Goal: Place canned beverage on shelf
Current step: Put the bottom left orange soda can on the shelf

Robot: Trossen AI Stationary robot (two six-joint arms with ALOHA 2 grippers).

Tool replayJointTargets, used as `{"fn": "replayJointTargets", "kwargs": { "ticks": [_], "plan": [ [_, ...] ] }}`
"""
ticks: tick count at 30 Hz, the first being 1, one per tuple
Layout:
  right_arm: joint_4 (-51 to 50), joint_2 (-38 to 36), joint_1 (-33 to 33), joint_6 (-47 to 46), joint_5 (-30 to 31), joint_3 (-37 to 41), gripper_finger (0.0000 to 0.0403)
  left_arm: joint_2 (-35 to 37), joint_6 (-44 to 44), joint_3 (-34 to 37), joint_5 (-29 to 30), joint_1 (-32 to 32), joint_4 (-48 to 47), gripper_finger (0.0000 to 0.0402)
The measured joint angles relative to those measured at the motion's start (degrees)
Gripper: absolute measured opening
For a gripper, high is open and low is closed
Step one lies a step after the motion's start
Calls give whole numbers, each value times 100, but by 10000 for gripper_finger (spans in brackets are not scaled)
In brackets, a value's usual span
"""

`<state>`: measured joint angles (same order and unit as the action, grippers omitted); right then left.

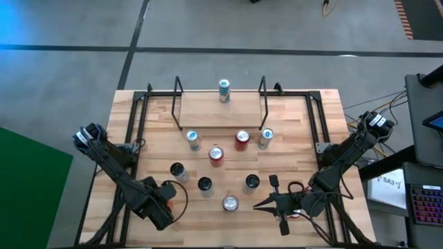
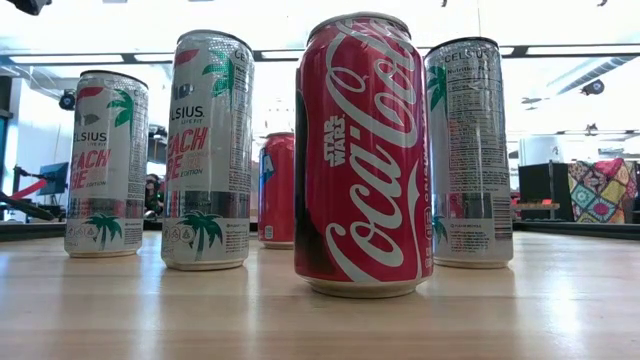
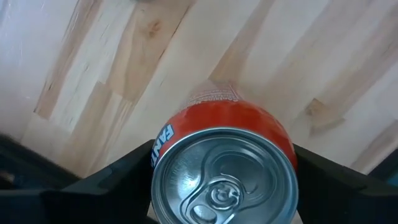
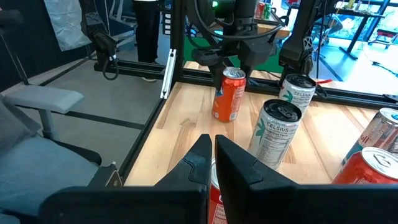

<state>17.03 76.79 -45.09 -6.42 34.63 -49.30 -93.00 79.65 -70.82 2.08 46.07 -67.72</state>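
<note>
An orange soda can (image 3: 224,180) stands upright on the wooden table near its front left; the right wrist view shows the can (image 4: 228,94) from the side. My left gripper (image 4: 233,61) points straight down over it, closed on it, with a finger on either side of the can's upper part. In the high view the left gripper (image 1: 165,200) hides the can. The shelf (image 1: 220,111) stands at the table's far middle and has one can (image 1: 224,90) at its back edge. My right gripper (image 1: 257,205) waits shut at the front right, holding nothing. My left gripper comes at the orange can from above, with its dark fingers (image 3: 127,177) close against the can's two opposite sides just below the rim (image 3: 163,140). They grip it. The can stands upright with its base on the table.
Several other cans stand in the table's middle, among them a red one (image 1: 217,155), a white one (image 1: 193,140) and a silver-topped one (image 1: 230,203). Black side frames (image 1: 135,131) run along both table edges. Bare wood (image 3: 186,56) lies beyond the orange can.
</note>
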Motion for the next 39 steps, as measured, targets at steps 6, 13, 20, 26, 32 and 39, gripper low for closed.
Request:
{"fn": "replayJointTargets", "kwargs": {
  "ticks": [6,13,20,26,32,39],
  "plan": [
    [0,0,1,0,1,0,12,5,-287,-685,24,1,-493,287],
    [125,0,89,-157,0,0,12,7,-781,-1806,486,-37,-1485,287],
    [170,0,445,-348,-23,0,12,104,-1460,-2747,1118,-328,-2172,287],
    [123,-54,711,-273,-163,0,12,132,-2514,-3136,1470,-971,-2222,287],
    [2,-182,832,-155,-225,0,12,132,-3672,-3286,1544,-1856,-2236,287],
    [-212,-447,838,-119,-221,0,12,132,-5013,-3822,1432,-2997,-2232,287]
  ]
}}
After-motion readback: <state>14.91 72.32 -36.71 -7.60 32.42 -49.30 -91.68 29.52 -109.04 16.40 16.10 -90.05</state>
